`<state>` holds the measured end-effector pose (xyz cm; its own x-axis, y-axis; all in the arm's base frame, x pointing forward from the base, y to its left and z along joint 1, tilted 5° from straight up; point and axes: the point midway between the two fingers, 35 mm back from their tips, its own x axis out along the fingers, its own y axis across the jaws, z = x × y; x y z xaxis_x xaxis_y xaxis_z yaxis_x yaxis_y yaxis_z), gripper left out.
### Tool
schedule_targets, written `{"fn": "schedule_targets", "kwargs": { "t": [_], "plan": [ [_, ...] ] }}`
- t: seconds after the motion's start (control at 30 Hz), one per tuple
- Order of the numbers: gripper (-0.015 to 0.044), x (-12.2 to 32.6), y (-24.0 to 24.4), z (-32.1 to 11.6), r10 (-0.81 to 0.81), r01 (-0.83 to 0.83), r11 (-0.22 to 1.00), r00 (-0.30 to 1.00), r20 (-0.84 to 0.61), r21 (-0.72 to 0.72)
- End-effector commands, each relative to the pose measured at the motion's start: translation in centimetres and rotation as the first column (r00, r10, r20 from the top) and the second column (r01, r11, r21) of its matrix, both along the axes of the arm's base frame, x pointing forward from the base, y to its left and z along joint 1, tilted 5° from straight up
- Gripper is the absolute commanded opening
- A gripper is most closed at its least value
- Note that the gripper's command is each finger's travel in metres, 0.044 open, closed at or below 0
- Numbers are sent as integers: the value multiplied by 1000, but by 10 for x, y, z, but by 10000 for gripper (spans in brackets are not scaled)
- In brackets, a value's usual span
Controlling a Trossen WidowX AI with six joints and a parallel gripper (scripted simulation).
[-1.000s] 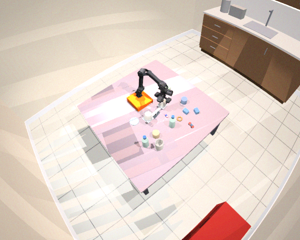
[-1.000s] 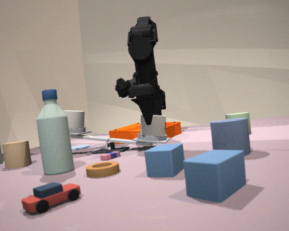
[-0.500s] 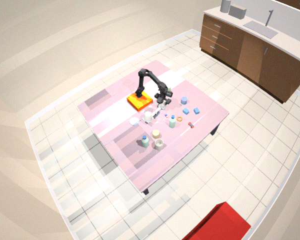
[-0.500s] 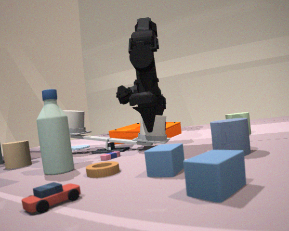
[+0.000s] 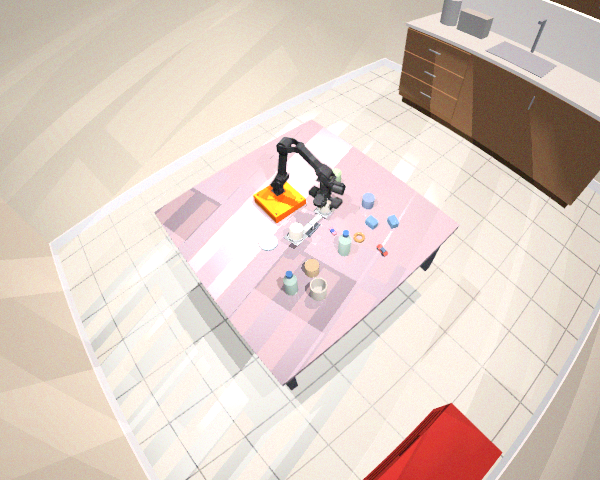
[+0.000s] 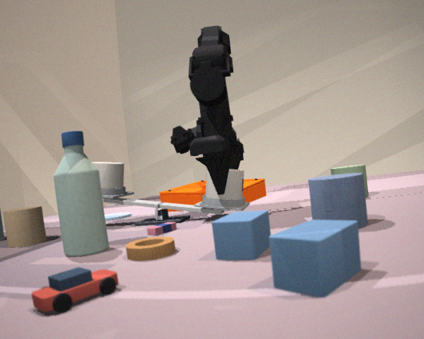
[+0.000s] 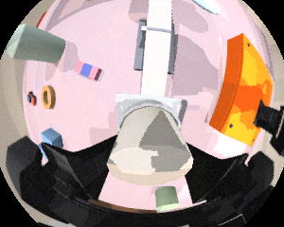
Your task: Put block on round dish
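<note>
A white cup [image 5: 324, 210] [image 6: 236, 183] [image 7: 147, 147] stands upright on the near, lower pan of the balance [image 5: 313, 225] [image 6: 140, 203] [image 7: 157, 71]. My gripper [image 5: 323, 205] [image 6: 222, 188] [image 7: 149, 140] points down around this cup and is shut on it, one finger on each side. The cup still rests on its pan. The other white cup [image 5: 295, 230] [image 6: 112, 175] stands upright on the far, higher pan. The block is not visible. The round dish [image 5: 267, 242] [image 6: 118, 216] [image 7: 208, 5] lies beyond the far pan, with no cup above it.
An orange box [image 5: 279, 202] [image 6: 254, 191] [image 7: 234, 90] lies beside the balance, near the arm's base. A green bottle [image 5: 344, 244] [image 6: 79, 204] [image 7: 38, 43] and a pink and blue piece [image 5: 333, 231] [image 6: 162, 228] [image 7: 88, 70] are on its other side. A green cylinder [image 7: 167, 198] stands behind the held cup.
</note>
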<state>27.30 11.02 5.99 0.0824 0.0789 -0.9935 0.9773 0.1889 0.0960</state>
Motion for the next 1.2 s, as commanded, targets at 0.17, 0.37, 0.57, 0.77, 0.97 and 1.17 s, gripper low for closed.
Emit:
{"fn": "schedule_targets", "kwargs": {
  "t": [0.17, 0.37, 0.57, 0.77, 0.97, 1.17],
  "plan": [
    [0, 2, -1, 10, -3, 3, 1000, 1000, 1, -5],
    [0, 3, -1, 18, -3, 3, 1000, 1000, 1, -5],
    [0, 3, -1, 25, -3, 3, 1000, 1000, 1, -5],
    [0, 4, -1, 33, -3, 3, 1000, 1000, 1, -5],
    [0, 4, -1, 40, -3, 3, 1000, 1000, 1, -5],
    [0, 4, -2, 48, -3, 3, 1000, 1000, 2, -5]
  ]
}}
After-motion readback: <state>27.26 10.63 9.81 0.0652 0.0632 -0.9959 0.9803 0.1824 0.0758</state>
